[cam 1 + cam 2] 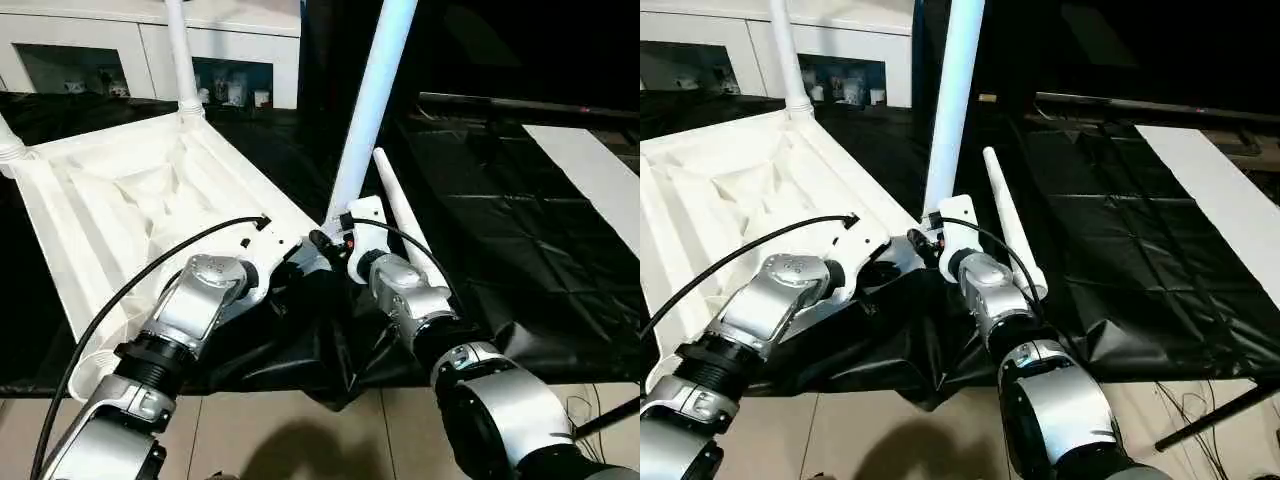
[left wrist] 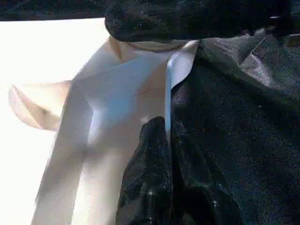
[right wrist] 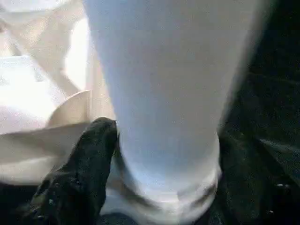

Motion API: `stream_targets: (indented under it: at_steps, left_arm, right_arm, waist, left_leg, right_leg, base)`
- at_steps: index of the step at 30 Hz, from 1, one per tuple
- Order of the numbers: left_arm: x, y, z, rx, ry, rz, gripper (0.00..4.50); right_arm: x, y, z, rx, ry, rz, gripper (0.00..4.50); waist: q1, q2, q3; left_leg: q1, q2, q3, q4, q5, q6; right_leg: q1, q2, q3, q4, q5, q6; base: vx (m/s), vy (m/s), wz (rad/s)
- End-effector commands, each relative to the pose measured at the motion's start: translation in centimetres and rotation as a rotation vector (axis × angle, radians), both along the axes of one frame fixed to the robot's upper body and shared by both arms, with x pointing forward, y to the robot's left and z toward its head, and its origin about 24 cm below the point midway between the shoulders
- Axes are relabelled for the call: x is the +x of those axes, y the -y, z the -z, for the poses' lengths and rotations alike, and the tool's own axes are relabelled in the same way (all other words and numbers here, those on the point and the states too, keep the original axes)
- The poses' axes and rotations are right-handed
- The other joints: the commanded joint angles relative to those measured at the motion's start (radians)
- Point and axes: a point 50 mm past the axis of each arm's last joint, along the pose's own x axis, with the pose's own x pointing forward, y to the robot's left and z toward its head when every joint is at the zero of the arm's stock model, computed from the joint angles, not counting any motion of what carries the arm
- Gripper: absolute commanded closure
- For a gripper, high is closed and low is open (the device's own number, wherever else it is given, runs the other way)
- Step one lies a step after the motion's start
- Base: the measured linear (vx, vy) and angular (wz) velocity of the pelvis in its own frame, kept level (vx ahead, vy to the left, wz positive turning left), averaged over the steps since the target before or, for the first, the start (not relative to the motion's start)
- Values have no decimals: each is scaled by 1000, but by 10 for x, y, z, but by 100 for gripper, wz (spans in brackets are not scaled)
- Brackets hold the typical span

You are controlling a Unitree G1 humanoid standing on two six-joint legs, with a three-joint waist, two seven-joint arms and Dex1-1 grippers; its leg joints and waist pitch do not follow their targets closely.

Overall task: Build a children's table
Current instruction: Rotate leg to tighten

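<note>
Head views: tabletop (image 1: 110, 215) upside down on black sheet (image 1: 520, 250), two far legs already socketed, third leg (image 1: 372, 110) upright at near corner, spare leg (image 1: 400, 215) lying just beside. Left wrist: left gripper (image 2: 164, 140) pinching tabletop rim, probably steadying it. Right wrist: right gripper (image 3: 161, 154) clamped round leg base, likely pressing into socket.

Both silver forearms angled inward, right fingers (image 3: 77, 183) spread, left's pinched.
</note>
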Motion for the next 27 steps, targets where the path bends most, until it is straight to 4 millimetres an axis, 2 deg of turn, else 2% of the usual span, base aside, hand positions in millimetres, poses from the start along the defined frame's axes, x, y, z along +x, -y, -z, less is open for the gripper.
stream_targets:
  at_steps: [1,2,4,5,6,7,8,9,12,13,14,16,18,19,21,23,24,25,27]
  left_arm:
    - [4,-13,0,45,38,-88,450]
    - [3,-14,0,46,41,-76,450]
    - [2,-15,-1,40,46,-56,450]
    - [2,-15,-1,40,46,-56,450]
    - [-1,-18,-2,39,40,-14,450]
    - [-3,-21,-3,43,39,14,450]
    - [-4,-21,-3,43,38,24,450]
    - [-6,-27,-4,49,27,52,450]
    - [-9,-31,-6,50,28,98,450]
    - [-11,-32,-7,45,22,137,450]
    - [-16,-34,-9,33,10,195,450]
    - [-23,-38,-11,36,-11,282,450]
    - [-25,-38,-12,39,-10,316,450]
    - [-32,-39,-13,24,-25,382,450]
    - [-46,-45,-15,13,-93,497,450]
    - [-49,-45,-16,3,-102,519,450]
    - [-51,-44,-18,-18,-107,534,450]
    - [-52,-43,-19,-26,-109,538,450]
    - [-53,-42,-20,-38,-107,554,450]
  right_arm:
    - [-12,-19,8,7,-34,-140,84]
    - [-11,-18,5,12,-15,-160,84]
    - [-9,-17,-1,32,8,-193,70]
    - [-9,-17,-1,32,8,-193,52]
    - [-6,-11,-11,53,51,-265,52]
    - [-5,-6,-14,55,68,-298,52]
    - [-5,-4,-15,54,73,-310,52]
    - [-4,6,-18,32,95,-366,52]
    - [-5,15,-18,-7,104,-408,52]
    - [-5,20,-17,-31,109,-432,52]
    - [-5,25,-17,-55,117,-455,52]
    - [-5,32,-18,-89,128,-478,52]
    - [-5,34,-19,-95,130,-486,52]
    - [-7,37,-20,-100,131,-525,52]
    - [-15,42,-20,-132,137,-662,52]
    - [-18,42,-20,-131,138,-708,52]
    - [-22,41,-21,-119,138,-762,52]
    - [-24,41,-21,-114,139,-783,52]
    - [-30,41,-20,-110,133,-859,52]
  waist:
    - [0,14,-50]
    - [-4,13,-52]
    - [-12,14,-53]
    - [-14,14,-54]
    - [-17,16,-55]
    - [-17,16,-55]
    - [-18,17,-58]
    - [-18,18,-59]
    - [-18,20,-63]
    - [-17,21,-63]
    - [-16,20,-65]
    - [-14,19,-67]
    - [-12,22,-66]
    - [-7,22,-63]
    - [-2,24,-61]
    - [1,25,-60]
    - [8,28,-60]
    - [11,27,-59]
    - [15,26,-58]
  left_leg:
    - [-14,7,-2,-64,-236,-1]
    - [-21,8,-6,-66,-219,-3]
    - [-16,9,-5,-63,-214,2]
    - [-16,9,-5,-62,-210,5]
    - [-18,10,-4,-61,-196,16]
    - [-18,10,-4,-61,-196,16]
    - [-23,13,-4,-60,-177,27]
    - [-18,12,-1,-57,-144,42]
    - [-18,13,2,-53,-100,55]
    - [-17,14,1,-53,-91,58]
    - [-20,13,1,-51,-75,62]
    - [-17,13,4,-48,-53,74]
    - [-16,13,6,-48,-52,78]
    - [-11,14,8,-49,-74,75]
    - [-14,20,4,-54,-113,65]
    - [-11,20,6,-53,-113,61]
    - [-2,21,11,-52,-118,57]
    - [0,21,12,-52,-124,57]
    - [-6,23,10,-54,-142,48]
  right_leg:
    - [47,-83,60,-101,-376,-77]
    - [53,-85,58,-98,-375,-71]
    - [48,-83,59,-97,-343,-86]
    - [48,-83,59,-96,-329,-94]
    - [50,-82,60,-92,-286,-117]
    - [50,-82,60,-92,-286,-117]
    - [56,-83,61,-85,-237,-130]
    - [55,-81,61,-80,-169,-159]
    - [55,-79,63,-68,-71,-196]
    - [55,-79,62,-65,-55,-206]
    - [60,-80,62,-61,-21,-219]
    - [58,-79,63,-55,35,-240]
    - [56,-76,63,-53,51,-248]
    - [52,-77,63,-57,32,-249]
    - [56,-80,62,-58,-16,-233]
    - [54,-77,63,-58,-15,-229]
    - [46,-75,64,-58,-3,-237]
    - [44,-73,64,-58,2,-241]
    - [49,-77,64,-59,-34,-234]
  base:
    - [0,0,0]
    - [0,0,0]
    - [0,0,0]
    - [0,0,0]
    - [0,0,0]
    - [0,0,0]
    - [0,0,0]
    - [0,0,0]
    - [0,0,0]
    - [0,0,0]
    - [0,0,0]
    - [0,0,0]
    - [0,0,0]
    - [0,0,0]
    - [0,0,0]
    - [0,0,0]
    - [0,0,0]
    - [0,0,0]
    - [0,0,0]
